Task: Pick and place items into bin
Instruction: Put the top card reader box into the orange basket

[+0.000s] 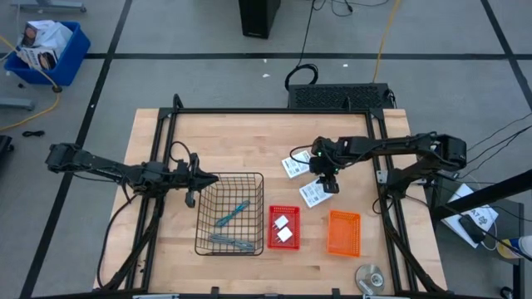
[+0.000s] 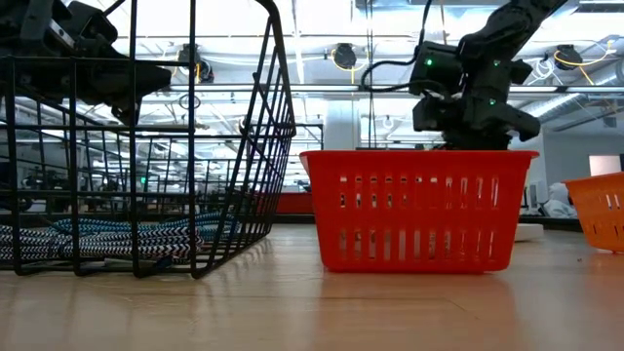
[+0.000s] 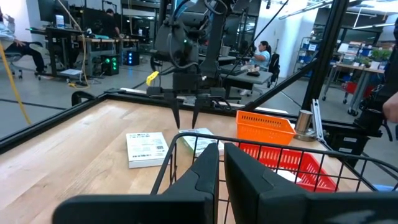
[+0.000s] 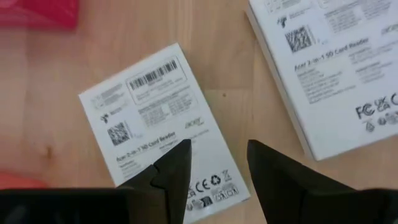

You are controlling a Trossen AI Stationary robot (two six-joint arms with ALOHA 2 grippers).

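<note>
Robotics lab or workshop, large open hall. Wooden table point(image 1: 249, 124) in black metal frame point(image 1: 274, 110) on grey floor with dark taped lines point(image 1: 208, 56). Beyond far edge: workbenches with computers point(image 3: 93, 37), seated people point(image 3: 264, 53), shelving point(image 3: 348, 59). Overhead: exposed ducts and pipes point(image 2: 575, 73), strip lights. Blue bin point(image 1: 46, 50) on floor, far left.

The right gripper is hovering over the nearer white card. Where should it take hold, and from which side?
Probably from straight above, across the short width of the white card: it lies flat on the table, rotated. The open right gripper hangs over its lower end, so turn the fingers to span its long edges.
</note>
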